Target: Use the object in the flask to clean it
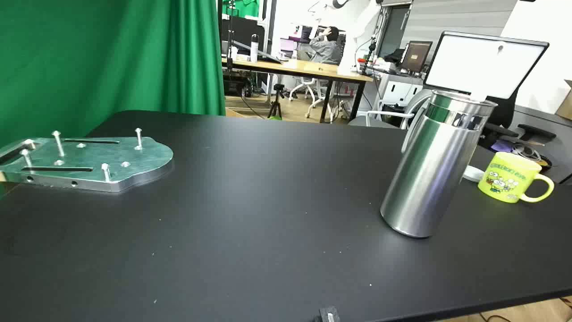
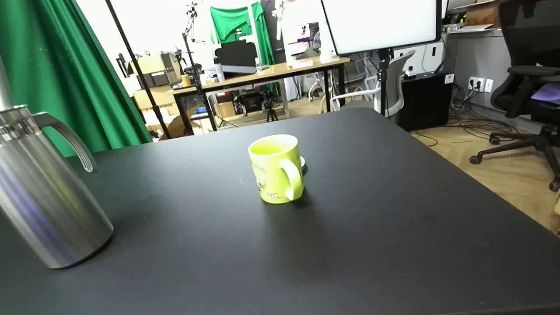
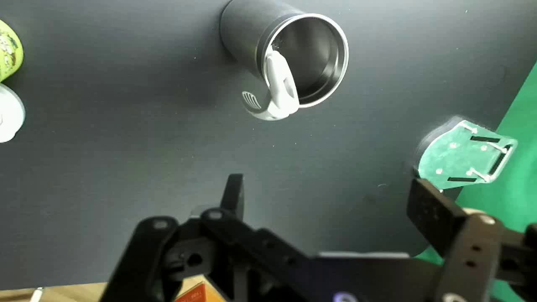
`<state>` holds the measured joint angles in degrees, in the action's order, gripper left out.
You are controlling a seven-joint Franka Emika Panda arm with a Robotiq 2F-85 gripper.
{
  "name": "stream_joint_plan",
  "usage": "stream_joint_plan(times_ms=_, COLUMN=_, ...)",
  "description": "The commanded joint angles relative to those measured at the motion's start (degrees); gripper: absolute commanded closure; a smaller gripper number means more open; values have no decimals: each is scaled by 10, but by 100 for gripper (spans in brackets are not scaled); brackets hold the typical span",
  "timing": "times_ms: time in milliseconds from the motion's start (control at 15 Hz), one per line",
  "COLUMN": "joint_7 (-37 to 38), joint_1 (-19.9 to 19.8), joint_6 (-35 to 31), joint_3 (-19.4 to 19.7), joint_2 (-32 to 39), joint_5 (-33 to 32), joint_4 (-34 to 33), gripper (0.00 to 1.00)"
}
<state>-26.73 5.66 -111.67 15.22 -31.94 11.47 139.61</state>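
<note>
The flask [image 1: 431,179] is a tall brushed steel cylinder standing on the black table. It also shows at the left edge of an exterior view [image 2: 48,210] and at the top of the wrist view [image 3: 247,33], where its open mouth is visible. Its grey side handle [image 2: 70,133] curves down from the rim. A white-handled object [image 3: 277,75] stands in the flask with its handle above the rim; its lower end is mostly hidden inside. The handle blends into a bright panel in an exterior view [image 1: 480,93]. My gripper [image 3: 325,178] is wide open and empty, away from the flask.
A yellow-green mug [image 2: 278,175] stands beside a white round lid [image 3: 10,113]. A green metal plate [image 1: 105,162] with upright bolts lies at the table's far side from the mug. An orange box [image 3: 201,291] is below the table edge. A small black piece [image 1: 330,314] shows at the bottom edge.
</note>
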Motion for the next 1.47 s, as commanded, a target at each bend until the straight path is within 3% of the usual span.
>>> stream_joint_plan(times_ms=0, joint_7=-7, joint_1=-15, joint_6=3, joint_3=-13, joint_2=3, joint_5=8, joint_4=-2, gripper=0)
stream_joint_plan(times_ms=600, joint_7=-7, joint_1=-15, joint_6=3, joint_3=-13, joint_2=2, joint_5=8, joint_4=-2, gripper=0)
stream_joint_plan(times_ms=733, joint_7=-88, joint_1=7, joint_6=60, joint_3=9, joint_2=15, joint_5=12, joint_4=-19, gripper=0)
stream_joint_plan(times_ms=1067, joint_7=-248, joint_1=0, joint_6=169, joint_3=24, joint_2=54, joint_5=24, joint_4=-57, gripper=0)
stream_joint_plan(times_ms=1267, joint_7=-327, joint_1=-18, joint_6=241, joint_3=14, joint_2=86, joint_5=-22, joint_4=-95, gripper=0)
stream_joint_plan(times_ms=1400, joint_7=-364, joint_1=-30, joint_6=252, joint_3=0, joint_2=104, joint_5=-68, joint_4=-118, gripper=0)
